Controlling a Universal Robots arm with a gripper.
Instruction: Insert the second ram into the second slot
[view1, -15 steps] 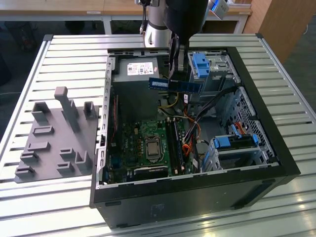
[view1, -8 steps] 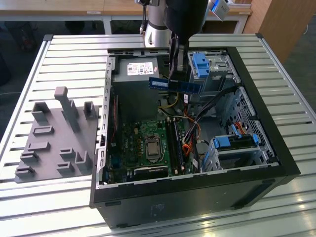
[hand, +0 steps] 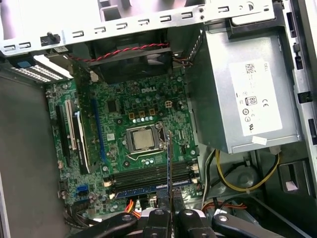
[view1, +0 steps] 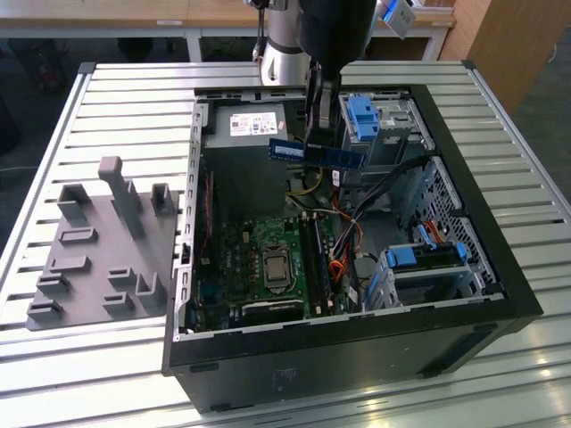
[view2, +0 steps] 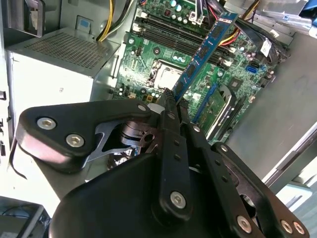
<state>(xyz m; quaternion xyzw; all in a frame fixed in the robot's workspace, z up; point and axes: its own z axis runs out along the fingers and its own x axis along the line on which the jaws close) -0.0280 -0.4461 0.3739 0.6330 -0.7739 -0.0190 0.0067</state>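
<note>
One gripper [view1: 318,135] holds second ram [view1: 346,158] — above motherboard [view1: 234,254].

Matt black gripper [view2: 172,98], dull bare-metal power supply [hand: 213,99], shiny-ish blue second ram [view2: 205,49], ribbed metal table [view1: 134,98].

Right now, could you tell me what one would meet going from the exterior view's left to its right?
grey fixture plate → case's left wall → the second ram, held in the gripper → lower drive cage → case's right wall
</note>
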